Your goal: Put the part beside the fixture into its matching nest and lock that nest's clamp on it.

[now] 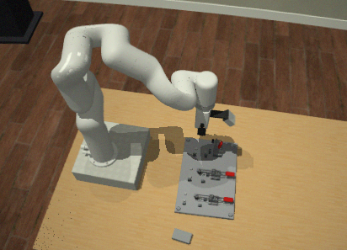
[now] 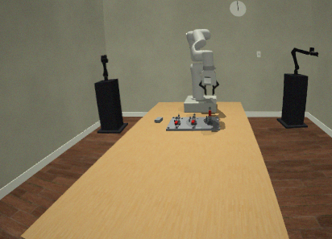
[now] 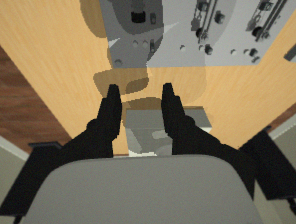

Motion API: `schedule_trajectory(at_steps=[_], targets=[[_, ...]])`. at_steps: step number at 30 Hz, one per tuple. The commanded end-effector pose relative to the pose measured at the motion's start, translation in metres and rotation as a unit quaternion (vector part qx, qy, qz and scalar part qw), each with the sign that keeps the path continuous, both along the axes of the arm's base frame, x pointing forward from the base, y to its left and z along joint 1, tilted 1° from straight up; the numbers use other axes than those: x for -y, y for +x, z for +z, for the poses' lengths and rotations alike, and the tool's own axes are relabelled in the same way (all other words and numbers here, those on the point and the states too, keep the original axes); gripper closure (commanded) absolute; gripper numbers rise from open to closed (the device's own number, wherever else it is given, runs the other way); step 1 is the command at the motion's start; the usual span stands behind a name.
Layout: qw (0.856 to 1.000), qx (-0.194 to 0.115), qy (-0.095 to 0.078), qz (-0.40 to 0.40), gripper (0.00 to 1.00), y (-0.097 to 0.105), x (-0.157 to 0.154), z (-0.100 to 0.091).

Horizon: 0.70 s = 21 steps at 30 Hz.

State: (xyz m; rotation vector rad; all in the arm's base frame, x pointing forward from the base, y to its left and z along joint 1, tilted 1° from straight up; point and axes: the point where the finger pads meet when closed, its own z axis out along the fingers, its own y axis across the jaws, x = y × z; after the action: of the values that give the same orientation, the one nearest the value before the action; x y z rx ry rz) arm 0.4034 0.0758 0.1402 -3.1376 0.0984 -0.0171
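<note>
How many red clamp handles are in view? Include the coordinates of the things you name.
3. All on the fixture (image 1: 181,195) (image 2: 185,129): one upright handle (image 1: 220,145) (image 2: 209,113) at the end nearest the hand (image 1: 201,134) (image 2: 209,95) (image 3: 141,94); a middle handle (image 1: 230,173) (image 2: 193,121); one (image 1: 228,199) (image 2: 176,122) nearest the loose part (image 1: 182,236) (image 2: 159,120).

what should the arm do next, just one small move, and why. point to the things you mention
Probably swing the gripper (image 1: 201,134) (image 2: 209,94) (image 3: 141,94) across toward the grey part (image 1: 182,236) (image 2: 159,120), staying high over the fixture plate (image 1: 202,210) (image 2: 171,129). Its fingers are parted with nothing between them, and the part lies on the table past the plate's far end from the gripper.
</note>
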Motion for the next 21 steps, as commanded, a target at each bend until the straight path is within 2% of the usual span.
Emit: schedule_trajectory(at_steps=[1,3,4,21], targets=[[1.000,0.002,0.000,0.000,0.53,0.0011,-0.0002,0.0013],[1.000,0.002,0.000,0.000,0.53,0.0011,-0.0002,0.0013],[1.000,0.002,0.000,0.000,0.00,0.0011,-0.0002,0.0013],[1.000,0.002,0.000,0.000,0.00,0.0011,-0.0002,0.0013]])
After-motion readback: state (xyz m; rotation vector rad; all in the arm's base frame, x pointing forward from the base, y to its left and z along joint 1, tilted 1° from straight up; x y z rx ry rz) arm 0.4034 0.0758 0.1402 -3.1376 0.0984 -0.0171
